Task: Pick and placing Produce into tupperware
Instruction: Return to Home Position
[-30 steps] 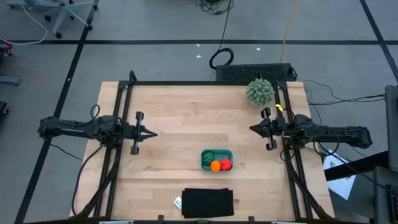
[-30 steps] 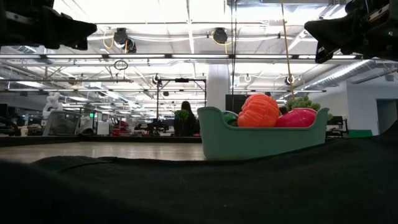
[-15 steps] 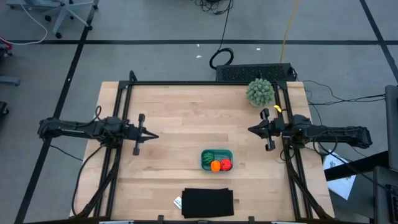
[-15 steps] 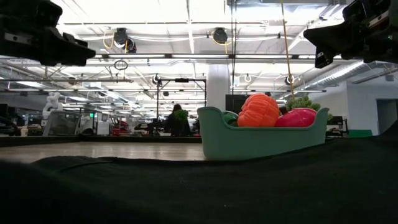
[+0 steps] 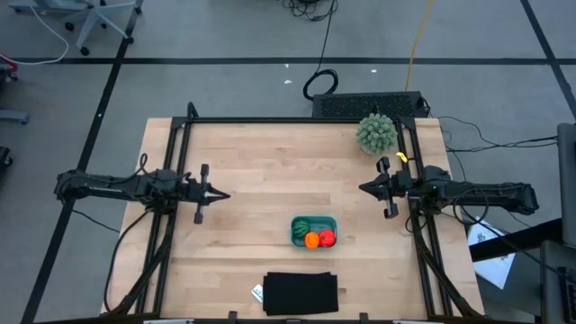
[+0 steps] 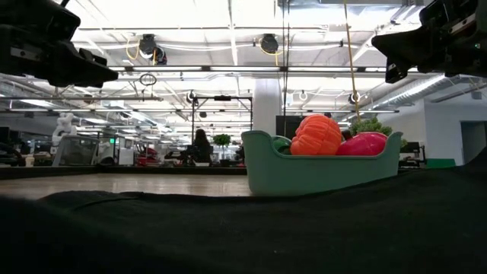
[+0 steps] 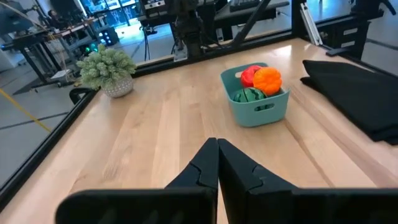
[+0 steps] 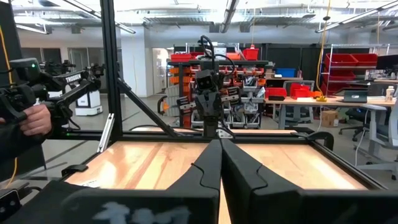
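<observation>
Three toy pieces sit packed together inside the teal tupperware (image 5: 334, 221): striped dark-green watermelon (image 5: 303, 226), ribbed orange piece (image 5: 312, 239), smooth red piece (image 5: 327, 238). The container is shallow with rounded corners. It stands on the wooden table (image 5: 261, 162) between the two arms, near the black mat (image 5: 301, 293) but not touching it. High view gives layout only. The left wrist view adds a handle slot in the container's wall and shows the orange piece riding highest. Low view: orange and red rise above the rim, and a green sliver beside the orange is probably the watermelon, mostly hidden by the wall. Left gripper (image 5: 223, 194) hangs over the table's left part, well clear of the container, with its fingers pressed together and nothing between them, as its wrist view confirms. Right gripper (image 5: 363, 187) hangs over the right part, likewise closed and empty. Spiky green potted plant sits at the far right corner. Only the right wrist view catches a person's hand (image 8: 34, 118) off the table, on dark equipment.
</observation>
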Controlling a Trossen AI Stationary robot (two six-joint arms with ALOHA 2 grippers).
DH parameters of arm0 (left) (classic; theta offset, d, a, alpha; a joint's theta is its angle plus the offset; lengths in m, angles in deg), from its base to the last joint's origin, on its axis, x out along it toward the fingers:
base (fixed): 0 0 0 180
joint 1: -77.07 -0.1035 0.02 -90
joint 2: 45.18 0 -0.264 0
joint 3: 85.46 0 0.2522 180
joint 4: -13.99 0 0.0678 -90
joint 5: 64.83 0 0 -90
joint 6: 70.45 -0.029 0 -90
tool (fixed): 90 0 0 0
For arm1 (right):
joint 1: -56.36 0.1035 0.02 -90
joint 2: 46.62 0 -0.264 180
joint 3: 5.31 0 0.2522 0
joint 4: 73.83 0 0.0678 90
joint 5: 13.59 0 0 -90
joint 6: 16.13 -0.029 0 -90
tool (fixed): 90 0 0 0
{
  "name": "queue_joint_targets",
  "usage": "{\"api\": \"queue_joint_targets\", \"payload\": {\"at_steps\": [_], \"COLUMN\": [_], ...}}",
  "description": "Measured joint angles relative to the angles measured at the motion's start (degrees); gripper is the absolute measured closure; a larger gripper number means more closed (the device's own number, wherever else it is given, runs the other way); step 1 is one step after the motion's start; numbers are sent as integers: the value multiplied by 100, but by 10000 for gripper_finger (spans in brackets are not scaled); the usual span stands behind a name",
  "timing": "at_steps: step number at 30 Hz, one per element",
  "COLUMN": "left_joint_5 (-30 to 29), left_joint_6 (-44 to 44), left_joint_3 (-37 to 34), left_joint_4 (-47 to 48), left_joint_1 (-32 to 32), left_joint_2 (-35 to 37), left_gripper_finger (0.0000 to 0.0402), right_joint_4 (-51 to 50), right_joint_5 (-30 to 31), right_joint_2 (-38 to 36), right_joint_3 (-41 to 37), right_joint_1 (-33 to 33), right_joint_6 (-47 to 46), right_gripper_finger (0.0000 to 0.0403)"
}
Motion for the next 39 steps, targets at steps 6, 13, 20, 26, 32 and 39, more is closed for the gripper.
{"api": "queue_joint_targets", "payload": {"at_steps": [6,13,20,26,32,39], "left_joint_5": [-79,-320,-332,-332,-332,-334], "left_joint_6": [114,214,450,431,429,429], "left_joint_3": [0,2,2,2,2,2], "left_joint_4": [-9,7,117,115,115,113], "left_joint_1": [0,0,0,0,0,0], "left_joint_2": [1,1,1,1,1,1], "left_gripper_finger": [394,398,397,397,385,399], "right_joint_4": [7,100,94,96,94,88], "right_joint_5": [85,365,358,341,337,336], "right_joint_2": [0,0,0,2,2,3], "right_joint_3": [0,-1,0,-2,-2,0], "right_joint_1": [0,-2,-2,-2,-2,-2], "right_joint_6": [64,25,37,88,88,108], "right_gripper_finger": [403,403,403,403,403,403]}}
